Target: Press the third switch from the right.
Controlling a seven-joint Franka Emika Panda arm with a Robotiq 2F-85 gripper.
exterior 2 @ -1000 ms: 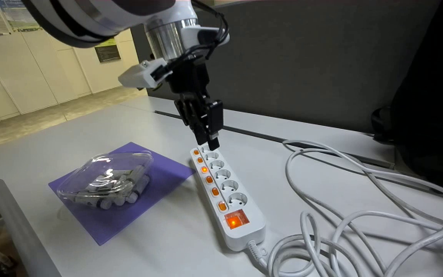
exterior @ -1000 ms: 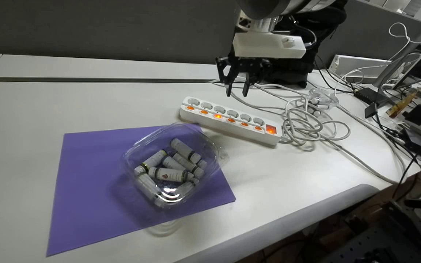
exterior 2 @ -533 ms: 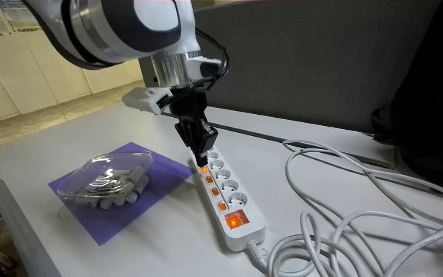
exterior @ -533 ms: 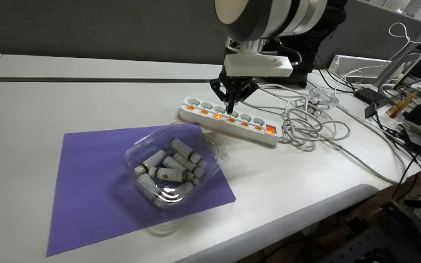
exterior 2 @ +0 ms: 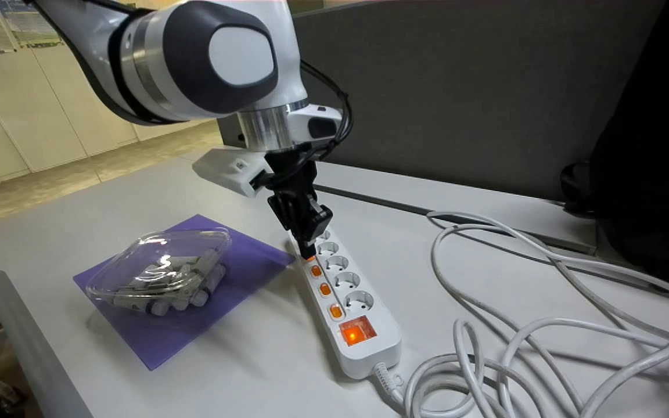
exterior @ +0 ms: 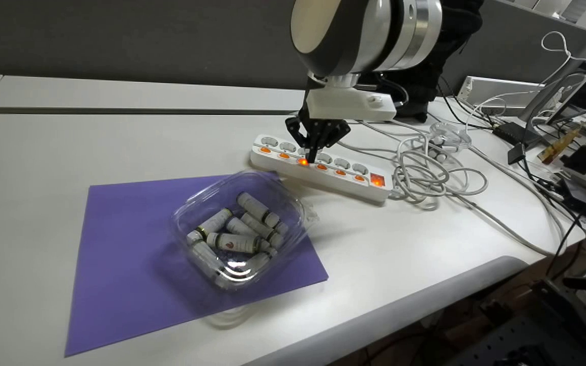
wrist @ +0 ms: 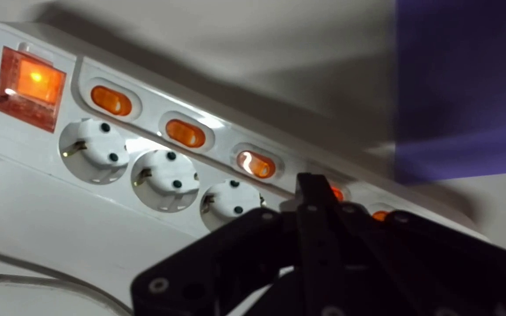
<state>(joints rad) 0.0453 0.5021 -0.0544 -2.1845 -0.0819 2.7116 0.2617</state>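
Observation:
A long white power strip [exterior: 318,175] holds a row of small orange rocker switches. Counted from the large main switch's end, the third small switch [exterior: 322,166] is unlit in both exterior views [exterior 2: 316,270]; it shows uncovered in the wrist view [wrist: 256,164]. The neighbouring small switch [exterior: 303,161] glows. My gripper [exterior: 312,158] is shut and empty, fingertips down, just over the strip by the glowing switch. In an exterior view the fingertips [exterior 2: 308,254] partly cover the glowing switch. In the wrist view they [wrist: 314,177] lie between it and the third switch. Contact cannot be told.
The lit main switch [exterior: 377,180] is at the strip's cable end. Sockets run beside the switches. Loose white cables [exterior 2: 474,371] coil beyond that end. A clear box of small bottles [exterior: 239,229] sits on a purple sheet [exterior: 120,284]. A grey partition [exterior 2: 474,104] stands behind.
The gripper was open a second ago and is now shut. It has come down to just over the strip, and over the last half second shifted toward the glowing switch.

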